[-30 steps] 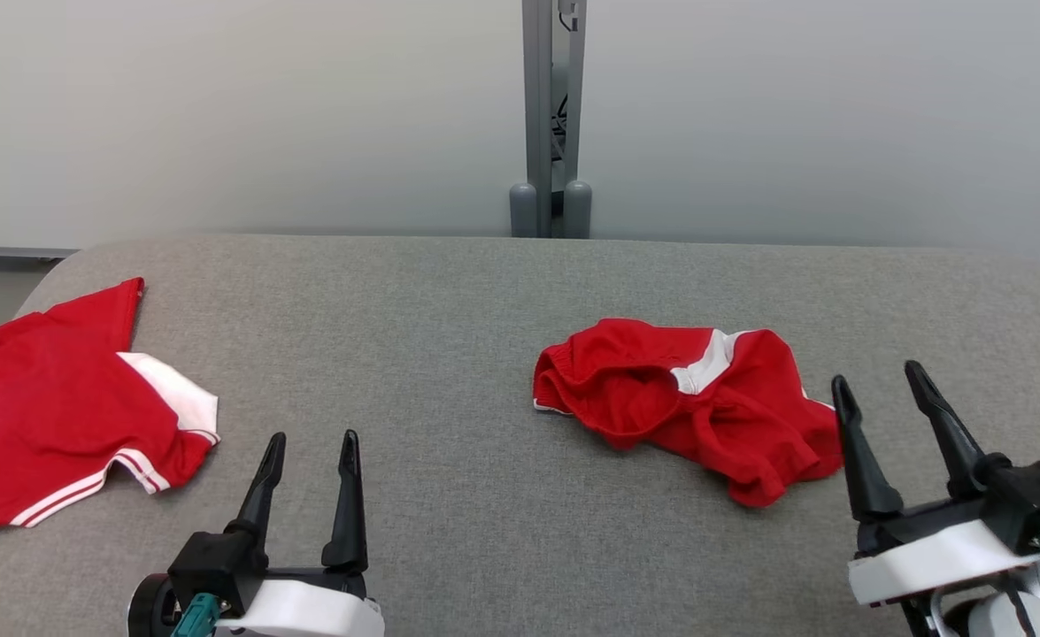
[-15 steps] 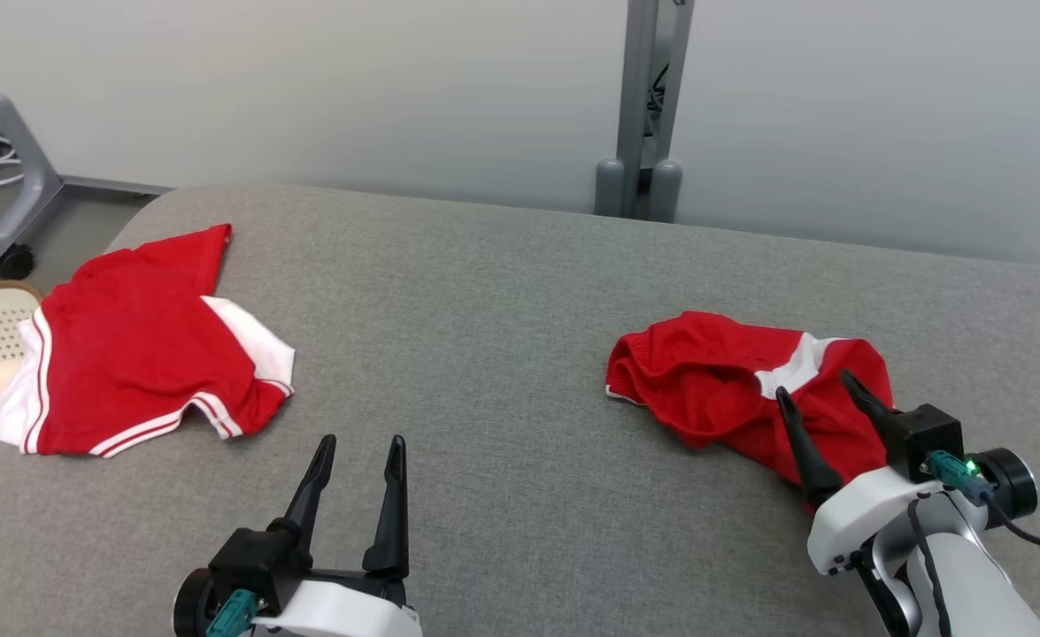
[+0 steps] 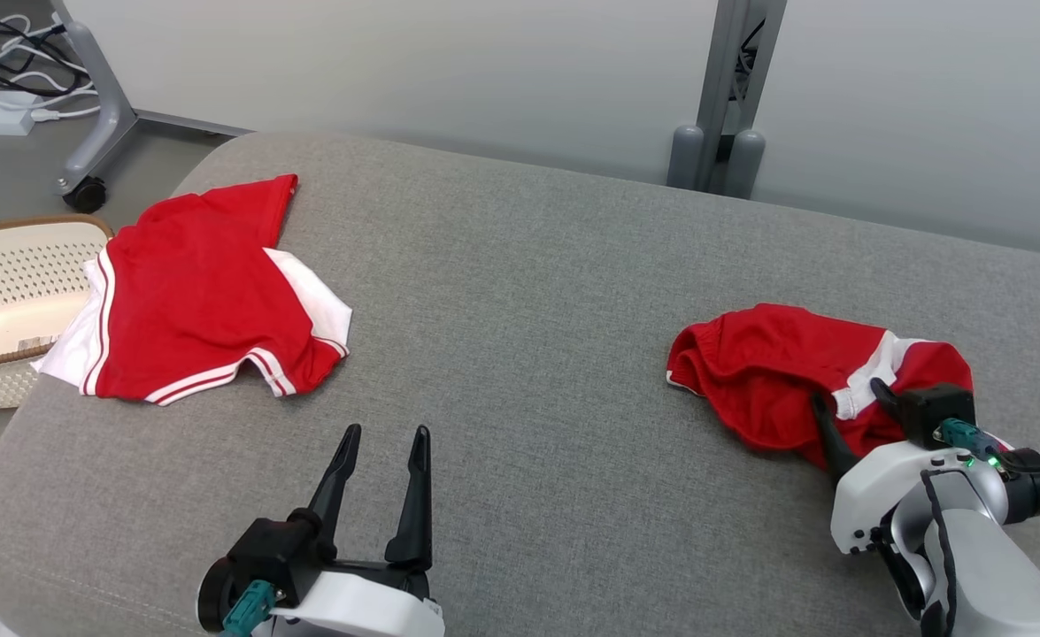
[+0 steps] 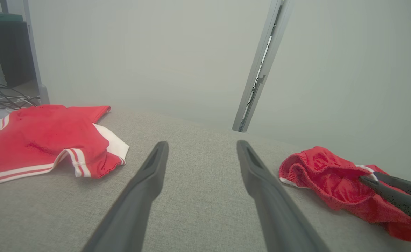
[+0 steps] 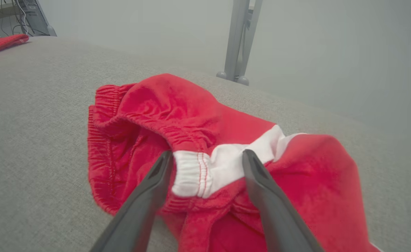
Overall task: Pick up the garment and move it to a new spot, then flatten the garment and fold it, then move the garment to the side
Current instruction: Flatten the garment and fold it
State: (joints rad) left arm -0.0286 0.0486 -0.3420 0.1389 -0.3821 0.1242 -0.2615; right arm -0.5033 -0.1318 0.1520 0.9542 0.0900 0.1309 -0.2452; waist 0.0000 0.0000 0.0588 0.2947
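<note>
At the lower right of the head view, the right gripper (image 3: 847,394) is down at the garment, spread wide with its fingertips in the cloth (image 3: 767,363), a crumpled red heap on the table (image 3: 520,265). The left gripper (image 3: 388,432), bottom centre, is spread too and holds nothing. A shirt (image 3: 192,292) lies upper left.

Left wrist view: its fingers frame bare table, with the garment at right.

Right wrist view: the parted fingers straddle the garment's white band (image 5: 226,161), with nothing clamped.
</note>
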